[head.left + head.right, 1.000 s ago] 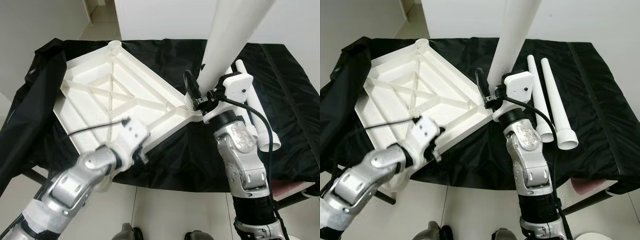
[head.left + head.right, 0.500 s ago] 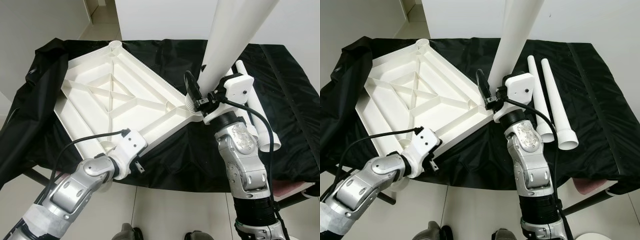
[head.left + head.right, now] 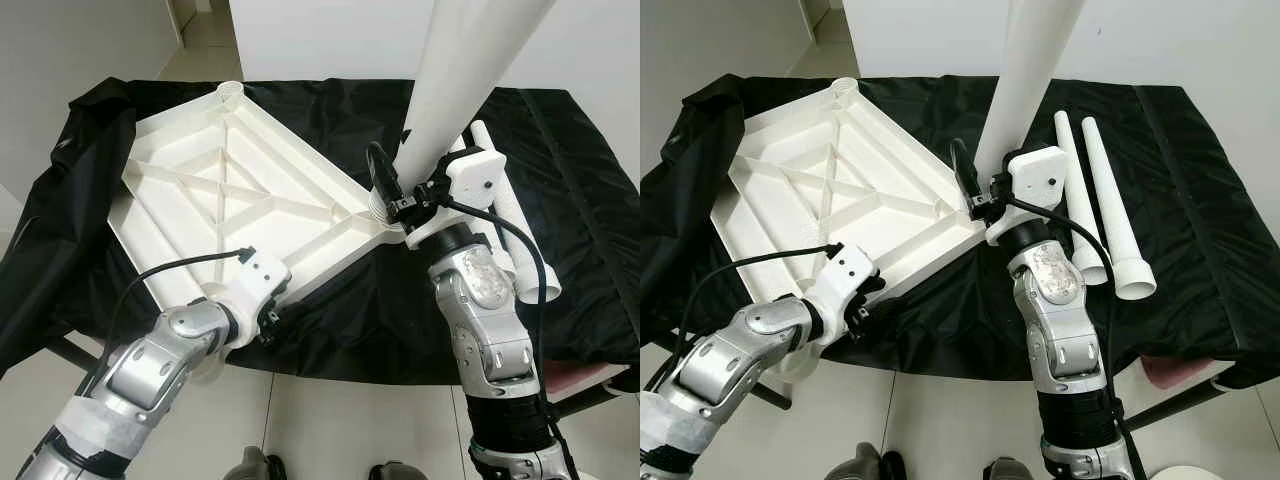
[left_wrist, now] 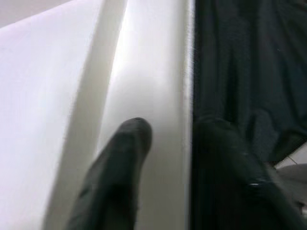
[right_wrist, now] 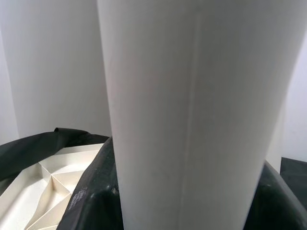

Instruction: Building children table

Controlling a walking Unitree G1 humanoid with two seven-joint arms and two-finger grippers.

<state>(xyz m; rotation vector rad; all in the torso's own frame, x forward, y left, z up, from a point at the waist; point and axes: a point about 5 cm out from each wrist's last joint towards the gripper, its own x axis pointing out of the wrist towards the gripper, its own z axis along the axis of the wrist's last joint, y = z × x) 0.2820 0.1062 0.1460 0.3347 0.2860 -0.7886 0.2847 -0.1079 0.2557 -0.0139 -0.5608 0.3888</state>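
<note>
Cut off at the top of both eye views: the upper end of the white table leg (image 3: 455,100), so full length not visible. Standing nearly upright at about 1 o'clock from scene centre, long axis leaning slightly toward 1 o'clock, foot seated at the near right corner of the upturned white tabletop (image 3: 230,190). Clamped round the leg's lower end, the right pincer (image 3: 385,200), its black fingers (image 5: 93,201) pressed against both sides of the leg in the right wrist view, visible at the leg's foot in the eye views. Lying upside down on the black cloth (image 3: 1200,200) covering the worktop, the tabletop, ribs and diagonal braces facing up, one corner socket (image 3: 230,90) pointing toward 11 o'clock, long diagonal running from 11 o'clock to about 4 o'clock. At 7 o'clock, the left pincer (image 3: 865,300) at the tabletop's near edge, partly hidden under its white wrist housing; in the blurred left wrist view, one finger (image 4: 120,163) over the white edge, the other over the dark cloth, straddling the rim; whether actually squeezing it, cannot tell. At 3 o'clock, two spare white legs (image 3: 1105,210) lying side by side on the cloth, long axes running roughly 12 to 5 o'clock, wider open ends nearest, partly covered by the right arm.
</note>
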